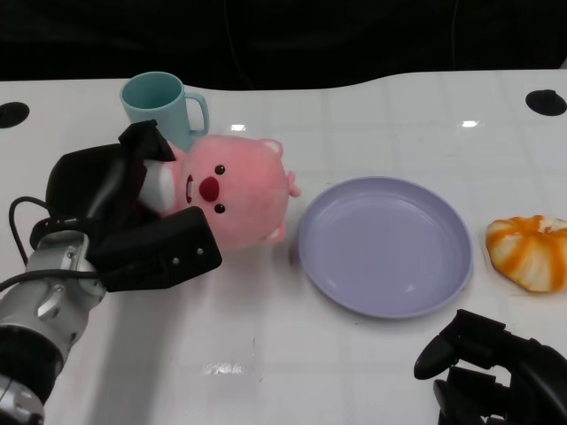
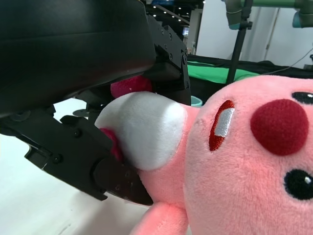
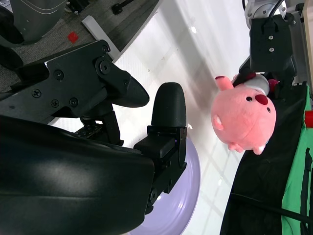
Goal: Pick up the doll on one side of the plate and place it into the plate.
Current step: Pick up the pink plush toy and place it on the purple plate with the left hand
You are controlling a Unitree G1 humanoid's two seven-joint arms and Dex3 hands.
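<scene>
Where it grips, the left robot hand (image 1: 146,221) encloses the doll (image 1: 232,190).

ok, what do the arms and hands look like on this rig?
Left forearm: silver ribbed metal cuff, black cables looping off it. Left hand: matte black, blocky shells with visible screws. Right hand: same black, rounded fingers. No markings visible.

A glossy white table (image 1: 372,124) carries everything. On it rest a shallow lavender plastic plate (image 1: 384,245), a pale teal ceramic mug (image 1: 161,106) and an orange-and-white striped bread roll.
</scene>
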